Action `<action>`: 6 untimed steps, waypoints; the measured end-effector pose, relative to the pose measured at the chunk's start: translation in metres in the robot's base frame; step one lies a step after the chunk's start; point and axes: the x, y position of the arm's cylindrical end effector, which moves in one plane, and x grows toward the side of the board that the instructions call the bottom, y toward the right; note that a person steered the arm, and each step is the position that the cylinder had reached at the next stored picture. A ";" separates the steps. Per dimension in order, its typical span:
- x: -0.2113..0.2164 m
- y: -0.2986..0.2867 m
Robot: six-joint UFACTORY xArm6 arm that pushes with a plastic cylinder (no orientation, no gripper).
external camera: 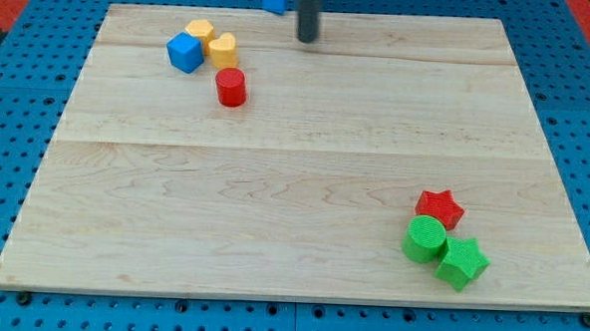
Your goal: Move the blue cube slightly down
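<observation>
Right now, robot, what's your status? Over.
My tip at the view's top, right of the blue cube, not touching. Yellow blocks touch the cube. Below it clear.

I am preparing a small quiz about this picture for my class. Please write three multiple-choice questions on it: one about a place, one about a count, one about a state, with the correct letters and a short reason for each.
1. Where on the board is the blue cube?
A. near the view's top left
B. near the view's bottom right
C. in the middle

2. How many green blocks are there?
A. one
B. two
C. three

3. Is my tip touching the blue cube?
A. yes, it presses on it
B. no, it stands apart
C. it rests on top of it

Answers:
1. A: the cube sits beside two yellow blocks and above-left of the red cylinder.
2. B: a green cylinder and another green block lie below the red star.
3. B: bare board and a yellow block lie between the tip, near the top edge, and the cube to its left.
</observation>
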 end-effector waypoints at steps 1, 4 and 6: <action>0.003 0.018; -0.039 -0.195; 0.075 -0.180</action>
